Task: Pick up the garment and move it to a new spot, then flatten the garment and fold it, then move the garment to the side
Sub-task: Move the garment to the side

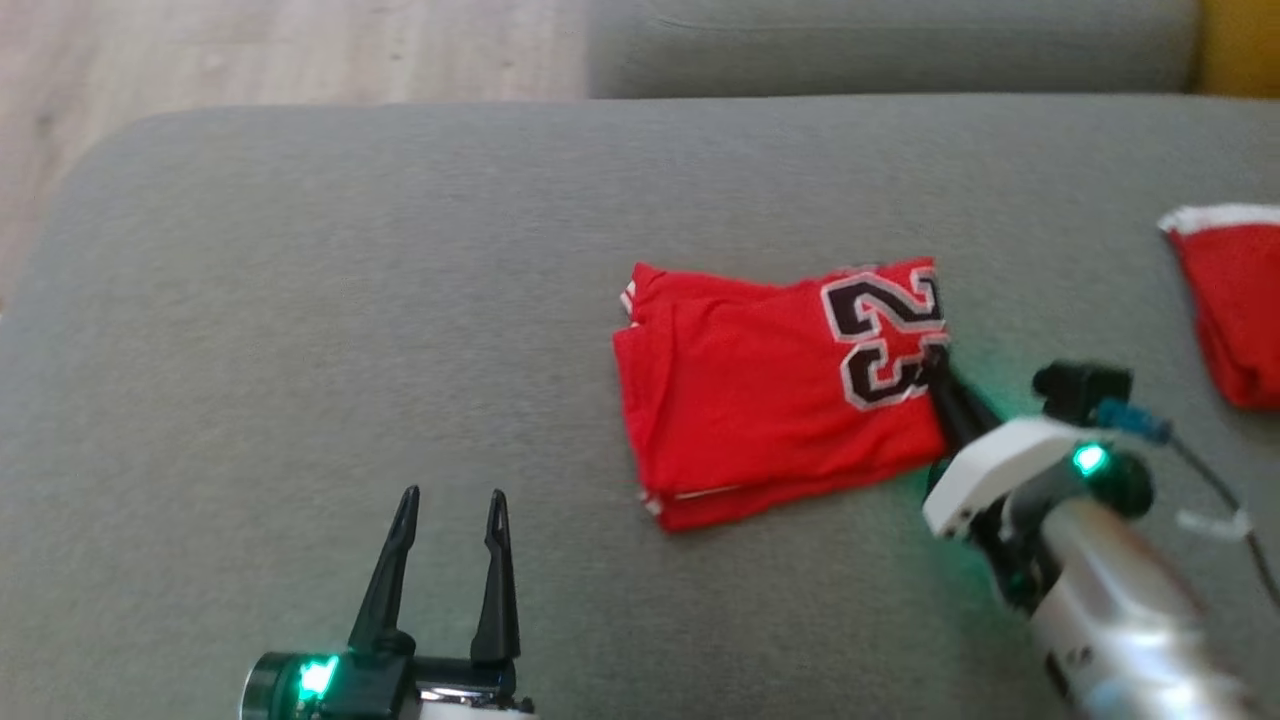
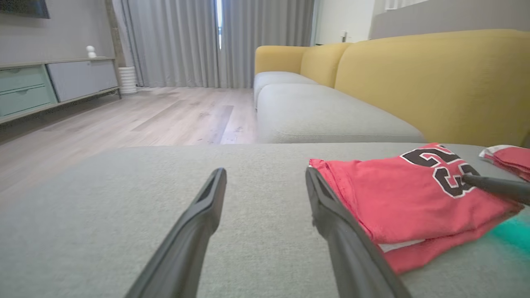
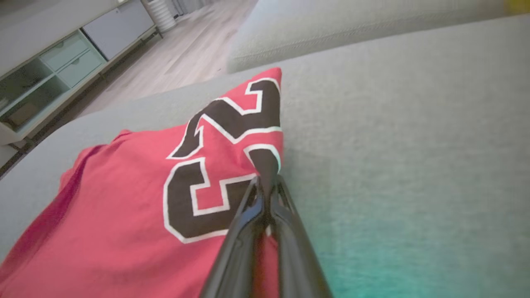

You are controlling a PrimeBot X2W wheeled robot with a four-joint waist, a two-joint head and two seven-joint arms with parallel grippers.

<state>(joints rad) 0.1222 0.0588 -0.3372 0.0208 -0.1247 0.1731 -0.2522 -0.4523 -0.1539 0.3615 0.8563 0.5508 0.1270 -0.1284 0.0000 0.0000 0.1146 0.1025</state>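
The garment (image 1: 770, 390) is a red jersey with a black and white number 23, folded into a rectangle on the grey cushion (image 1: 400, 300). My right gripper (image 1: 937, 362) is shut on the jersey's right edge, beside the number; in the right wrist view its fingers (image 3: 265, 194) pinch the fabric (image 3: 198, 174) and pull it up into a small peak. My left gripper (image 1: 450, 510) stands open near the front edge, left of the jersey, with nothing between its fingers (image 2: 198, 215). In the left wrist view the jersey (image 2: 397, 194) lies to the right.
A second red cloth with white trim (image 1: 1235, 300) lies at the cushion's right edge. A yellow sofa back (image 2: 414, 78) and further grey seats (image 2: 323, 116) stand behind. Wooden floor (image 1: 250, 50) lies past the cushion's left and far edges. A low cabinet (image 2: 49, 82) lines the wall.
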